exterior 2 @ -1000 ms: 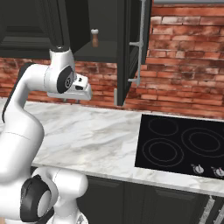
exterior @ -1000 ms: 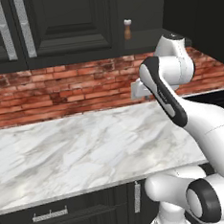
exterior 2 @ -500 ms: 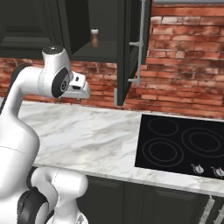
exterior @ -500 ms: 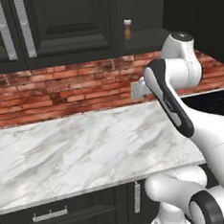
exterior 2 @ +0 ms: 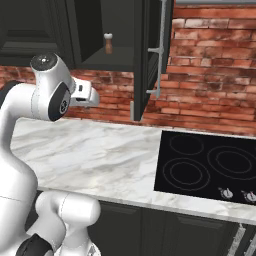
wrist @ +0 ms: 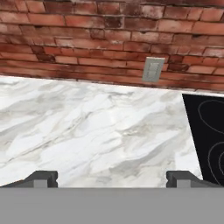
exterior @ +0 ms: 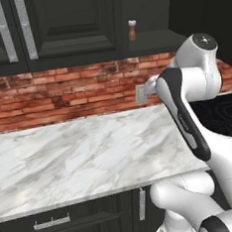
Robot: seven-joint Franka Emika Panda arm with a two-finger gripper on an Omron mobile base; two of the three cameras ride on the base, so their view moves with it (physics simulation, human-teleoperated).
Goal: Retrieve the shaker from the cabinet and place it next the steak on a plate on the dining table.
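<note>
Pincer released; shaker on the cabinet shelf

You risk tipping the shaker [exterior 2: 108, 43], upper centre of the right base frame inside the cabinet [exterior 2: 150, 55], if the empty, wide-spread pincer [wrist: 113, 178] arrives off-centre, or clipping the open door. Below lies the marble surface [exterior: 81, 156], backed by brick wall [wrist: 87, 39] with outlet [wrist: 153, 69], cooktop [exterior 2: 210, 165] at right.

Hand [wrist: 112, 178] wide open, empty
</note>
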